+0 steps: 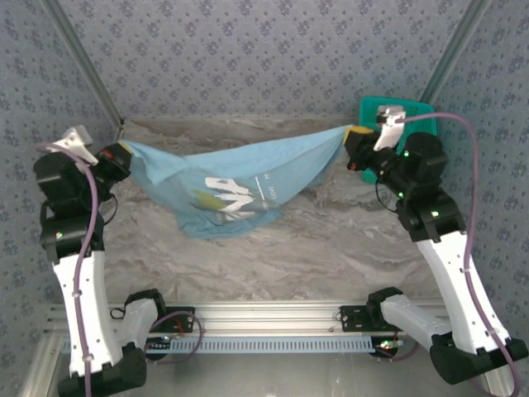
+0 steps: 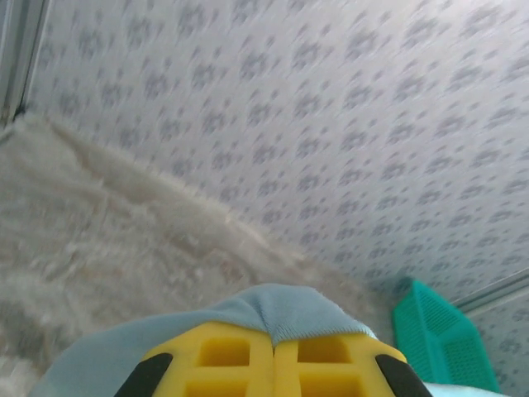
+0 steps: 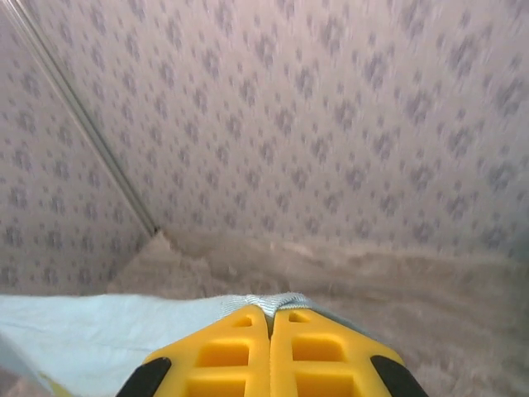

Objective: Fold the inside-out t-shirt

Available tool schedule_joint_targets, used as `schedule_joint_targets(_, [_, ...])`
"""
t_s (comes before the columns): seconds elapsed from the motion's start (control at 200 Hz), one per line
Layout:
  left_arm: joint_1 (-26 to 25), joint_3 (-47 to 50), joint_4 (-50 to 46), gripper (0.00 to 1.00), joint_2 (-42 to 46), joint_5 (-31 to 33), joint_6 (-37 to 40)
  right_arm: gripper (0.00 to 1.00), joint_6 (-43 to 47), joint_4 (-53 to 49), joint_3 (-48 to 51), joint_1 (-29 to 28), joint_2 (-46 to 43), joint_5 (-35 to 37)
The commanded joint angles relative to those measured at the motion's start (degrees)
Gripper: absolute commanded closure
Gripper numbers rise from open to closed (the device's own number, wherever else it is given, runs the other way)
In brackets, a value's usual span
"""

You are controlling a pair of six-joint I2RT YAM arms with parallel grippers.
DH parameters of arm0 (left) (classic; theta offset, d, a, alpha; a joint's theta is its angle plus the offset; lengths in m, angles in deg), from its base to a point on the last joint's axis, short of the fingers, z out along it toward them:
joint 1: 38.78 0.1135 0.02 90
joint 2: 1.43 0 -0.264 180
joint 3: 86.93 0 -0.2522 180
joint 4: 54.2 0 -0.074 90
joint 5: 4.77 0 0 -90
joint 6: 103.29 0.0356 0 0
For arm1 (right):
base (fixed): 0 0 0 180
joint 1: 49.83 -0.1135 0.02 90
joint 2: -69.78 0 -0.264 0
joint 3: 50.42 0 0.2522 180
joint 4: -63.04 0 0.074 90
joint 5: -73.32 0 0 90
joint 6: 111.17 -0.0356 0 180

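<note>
Walls (image 1: 248,50) on 3 sides, grey-blue wallpaper w/ a small repeating floral motif. Thin metal posts (image 1: 83,62) run up the back corners, L & R. Table (image 1: 331,248) has a beige-grey marbled top, matte. Alu rail (image 1: 273,313) along its near edge. Light is soft & even, no hard shadows.

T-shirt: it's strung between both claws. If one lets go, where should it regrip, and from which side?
The t-shirt hangs from the left claw and right claw, sagging mid-span. I'd pinch its drooping lower edge, coming from the near side, because that edge seems to hang free and faces the arms.
</note>
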State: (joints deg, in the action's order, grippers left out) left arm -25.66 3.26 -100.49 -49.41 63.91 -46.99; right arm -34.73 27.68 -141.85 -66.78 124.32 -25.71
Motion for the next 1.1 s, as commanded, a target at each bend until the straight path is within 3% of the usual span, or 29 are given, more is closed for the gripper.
schedule_joint_targets(0.0, [0.2, -11.1, -4.7, 1.00, 2.2, 1.8, 1.8, 1.00, 3.1, -4.0, -8.6, 0.0, -4.3, 5.4])
schedule_joint_targets(0.145, [0.3, -26.7, -11.3, 1.00, 0.3, 6.5, 4.9, 1.00, 5.3, -7.3, -17.6, 0.0, -6.6, 8.9])
schedule_joint_targets(0.34, [0.3, -43.9, -15.5, 1.00, -8.6, 8.7, 6.3, 1.00, 11.0, -9.7, -26.2, 0.0, -4.2, 12.2])
schedule_joint_targets(0.56, [0.2, -44.6, -10.5, 1.00, -18.2, 9.7, 4.9, 1.00, 16.3, -5.2, -27.1, 0.3, 4.4, 18.9])
schedule_joint_targets(0.749, [0.3, -47.4, -3.1, 1.00, -30.5, 10.4, 4.1, 1.00, 13.7, 4.6, -28.4, 4.7, 18.0, 16.2])
schedule_joint_targets(0.849, [0.2, -60.1, -4.8, 1.00, -41.3, 9.6, 3.8, 1.00, 10.3, 8.0, -34.3, 7.2, 26.6, 12.0])
schedule_joint_targets(1.004, [0.3, -95.7, -13.0, 1.00, -61.0, 9.2, 2.6, 1.00, 8.7, 7.9, -49.2, 7.2, 36.9, 10.2])
schedule_joint_targets(1.034, [0.5, -97.1, -11.7, 1.00, -61.9, 8.7, 1.7, 1.00, 8.4, 7.5, -51.7, 7.1, 38.2, 9.7])
schedule_joint_targets(1.094, [0.6, -91.0, -6.8, 1.00, -59.5, 7.6, 0.4, 1.00, 8.0, 6.4, -56.0, 7.1, 40.4, 7.9])
